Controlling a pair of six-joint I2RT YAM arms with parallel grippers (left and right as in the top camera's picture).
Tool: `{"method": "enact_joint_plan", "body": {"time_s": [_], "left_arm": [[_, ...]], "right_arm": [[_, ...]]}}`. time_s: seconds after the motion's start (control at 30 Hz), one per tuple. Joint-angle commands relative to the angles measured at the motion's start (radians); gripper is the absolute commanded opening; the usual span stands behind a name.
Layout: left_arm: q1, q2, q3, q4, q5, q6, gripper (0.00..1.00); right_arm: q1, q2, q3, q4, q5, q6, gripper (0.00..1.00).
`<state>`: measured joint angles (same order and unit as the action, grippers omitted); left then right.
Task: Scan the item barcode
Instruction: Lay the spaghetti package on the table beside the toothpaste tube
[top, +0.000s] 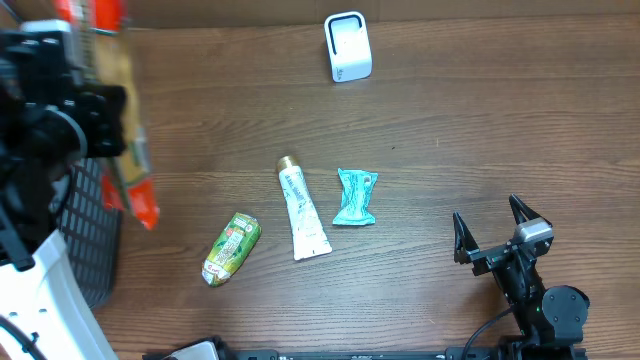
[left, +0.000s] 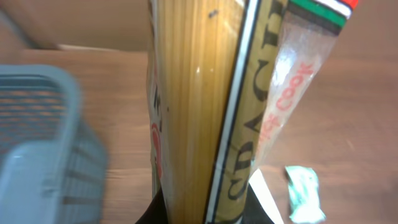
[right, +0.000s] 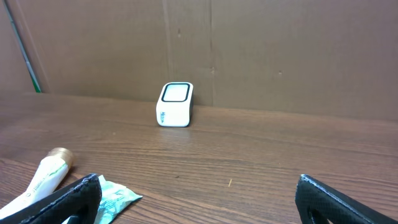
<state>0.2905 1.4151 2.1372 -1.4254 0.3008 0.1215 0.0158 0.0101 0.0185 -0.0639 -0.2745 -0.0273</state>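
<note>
My left gripper (top: 103, 122) is shut on a long packet of spaghetti (top: 132, 160), which hangs above the table's far left edge. In the left wrist view the packet (left: 199, 112) fills the middle, clamped between the dark jaws at the bottom (left: 202, 214); it has a red, white and green end. No barcode shows on it. The white scanner (top: 347, 47) stands at the table's back centre, also seen in the right wrist view (right: 175, 104). My right gripper (top: 487, 212) rests at the front right, open and empty (right: 199, 186).
A grey mesh basket (top: 90, 240) sits at the left edge, below the packet (left: 43, 143). On the middle of the table lie a white tube (top: 302, 212), a teal sachet (top: 355, 196) and a green packet (top: 231, 248). A cardboard wall closes off the back.
</note>
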Motion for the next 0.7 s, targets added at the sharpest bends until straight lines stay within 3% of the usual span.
{"method": "enact_joint_plan", "body": {"time_s": [0.0, 0.2, 0.53, 0.67], "left_arm": [[-0.101, -0.004, -0.018, -0.018, 0.036, -0.014, 0.04], [-0.223, 0.031, -0.182, -0.01, 0.032, -0.06, 0.04], [-0.385, 0.036, -0.73, 0.329, 0.032, -0.331, 0.04], [-0.449, 0.036, -0.976, 0.59, 0.032, -0.529, 0.04]], "right_arm": [[0.006, -0.007, -0.011, 0.006, -0.003, -0.003, 1.0], [0.006, -0.007, -0.011, 0.006, -0.003, -0.003, 1.0], [0.006, -0.007, -0.011, 0.006, -0.003, -0.003, 1.0], [0.006, -0.007, -0.011, 0.006, -0.003, -0.003, 1.0]]}}
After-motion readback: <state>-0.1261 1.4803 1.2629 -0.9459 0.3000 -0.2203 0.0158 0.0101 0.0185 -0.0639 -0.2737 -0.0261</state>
